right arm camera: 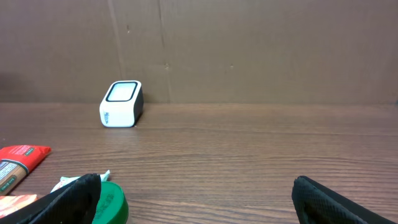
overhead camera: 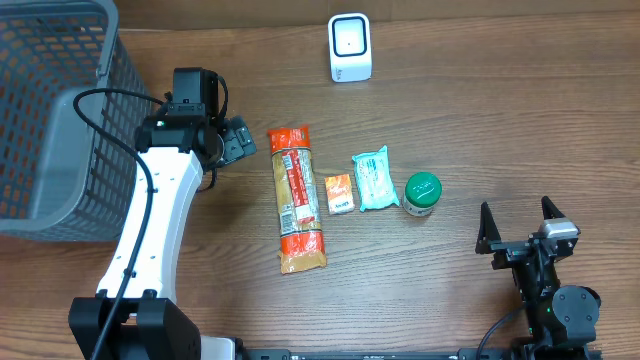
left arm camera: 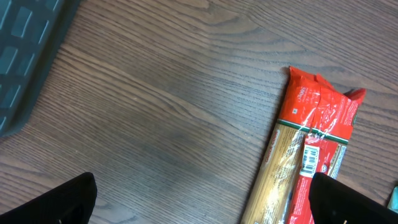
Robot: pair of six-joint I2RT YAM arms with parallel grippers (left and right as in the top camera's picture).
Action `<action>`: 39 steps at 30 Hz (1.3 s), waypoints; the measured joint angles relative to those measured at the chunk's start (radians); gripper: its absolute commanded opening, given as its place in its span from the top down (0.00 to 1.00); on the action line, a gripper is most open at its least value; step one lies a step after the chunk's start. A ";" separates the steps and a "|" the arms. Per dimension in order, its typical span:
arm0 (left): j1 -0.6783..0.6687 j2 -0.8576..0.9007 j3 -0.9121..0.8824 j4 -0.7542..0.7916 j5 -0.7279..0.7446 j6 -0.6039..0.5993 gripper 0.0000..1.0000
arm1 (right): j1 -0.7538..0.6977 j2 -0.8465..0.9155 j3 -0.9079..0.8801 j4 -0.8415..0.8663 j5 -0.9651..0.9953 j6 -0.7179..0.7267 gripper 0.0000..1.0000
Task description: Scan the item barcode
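Left gripper (overhead camera: pixel 238 142) gaping, empty | right gripper (overhead camera: pixel 517 218) likewise | pasta pack (left arm camera: pixel 314 118) cut off at frame bottom

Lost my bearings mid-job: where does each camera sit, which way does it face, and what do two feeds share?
Overhead: above the table, looking straight down on basket, scanner, pasta packet; white left arm, left gripper, right gripper show.
Left wrist: behind the left gripper, facing down at the table and pasta packet; its open fingers fill bottom corners.
Right wrist: low behind the right gripper, facing level across the table to scanner and back wall; its open fingers in bottom corners.
Shared: overhead and right wrist both show the scanner.
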 measured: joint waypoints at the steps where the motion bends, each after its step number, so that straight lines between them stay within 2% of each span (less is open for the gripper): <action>1: 0.000 0.000 0.000 0.000 0.000 0.000 0.00 | 0.000 0.000 0.000 0.000 0.000 0.000 0.00; 18: 0.000 0.000 0.000 0.000 0.000 0.000 0.00 | 0.000 0.000 0.000 0.010 -0.008 0.000 0.00; 25: 0.000 0.000 0.000 0.000 0.000 0.000 0.00 | 0.000 0.000 0.000 0.018 -0.095 0.001 0.00; 31: 0.000 0.000 0.000 0.000 0.000 0.000 0.00 | 0.000 0.000 0.023 -0.066 -0.127 0.106 0.00; 34: 0.000 0.000 0.000 0.000 0.000 0.000 0.00 | 0.000 0.010 0.115 -0.167 -0.127 0.144 0.00; 39: 0.000 0.000 0.000 0.000 -0.001 0.000 0.00 | 0.000 0.093 0.381 -0.313 -0.105 0.166 0.00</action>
